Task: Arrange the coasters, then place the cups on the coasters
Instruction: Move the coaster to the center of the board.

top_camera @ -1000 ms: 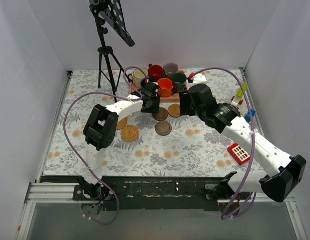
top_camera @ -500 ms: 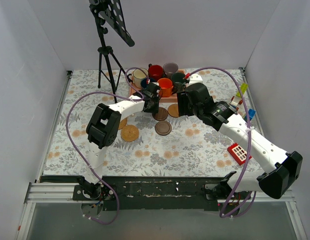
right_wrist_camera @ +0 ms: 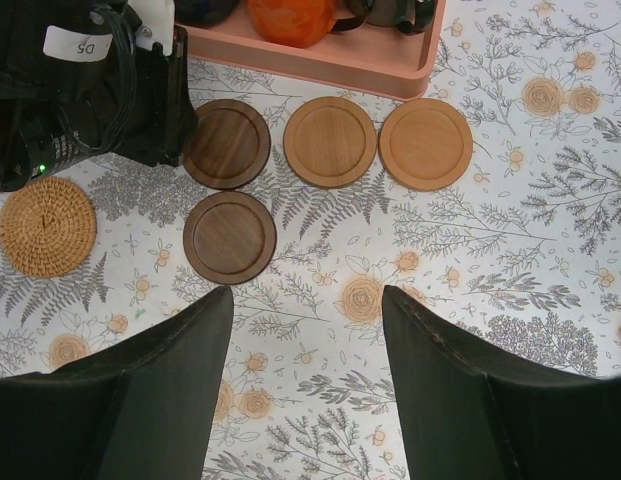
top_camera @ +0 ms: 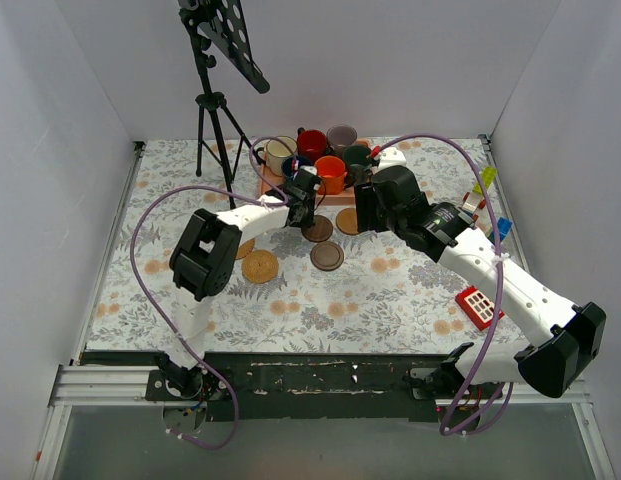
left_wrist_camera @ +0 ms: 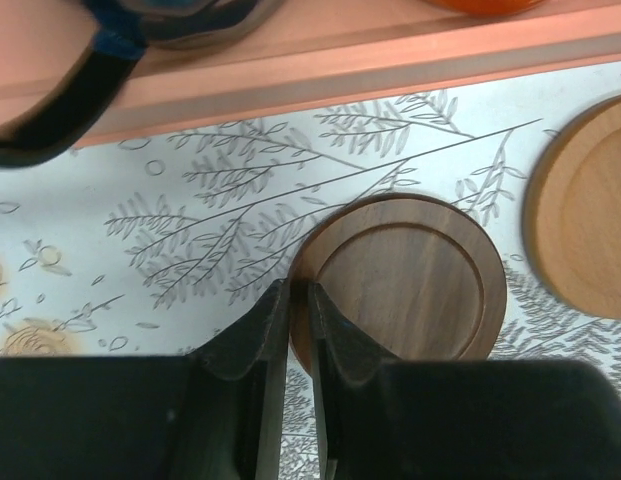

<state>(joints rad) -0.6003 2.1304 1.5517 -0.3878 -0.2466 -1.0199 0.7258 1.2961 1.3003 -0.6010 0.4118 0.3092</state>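
My left gripper point(left_wrist_camera: 298, 300) is shut on the left rim of a dark brown coaster point(left_wrist_camera: 405, 280), which lies just in front of the pink tray point(left_wrist_camera: 340, 70). From above, this gripper point(top_camera: 302, 205) sits beside that coaster point(top_camera: 318, 229). A second dark coaster point(right_wrist_camera: 229, 237), two tan ones point(right_wrist_camera: 330, 141) point(right_wrist_camera: 426, 143) and a woven one point(right_wrist_camera: 47, 226) lie nearby. On the tray stand the cream point(top_camera: 279, 153), red point(top_camera: 312, 144), grey-lilac point(top_camera: 341, 135), orange point(top_camera: 331, 174) and dark green point(top_camera: 357, 160) cups; the navy cup point(left_wrist_camera: 110, 40) is partly hidden. My right gripper point(right_wrist_camera: 305, 295) hangs open above the cloth, holding nothing.
A black tripod stand point(top_camera: 215, 110) rises at the back left. A red block point(top_camera: 477, 306) and small coloured pieces point(top_camera: 485, 185) lie on the right. Another woven coaster point(top_camera: 244, 245) peeks from under the left arm. White walls close in three sides.
The left jaws have shut on the dark coaster's rim. The right arm shifted slightly left a second ago and has since held still.
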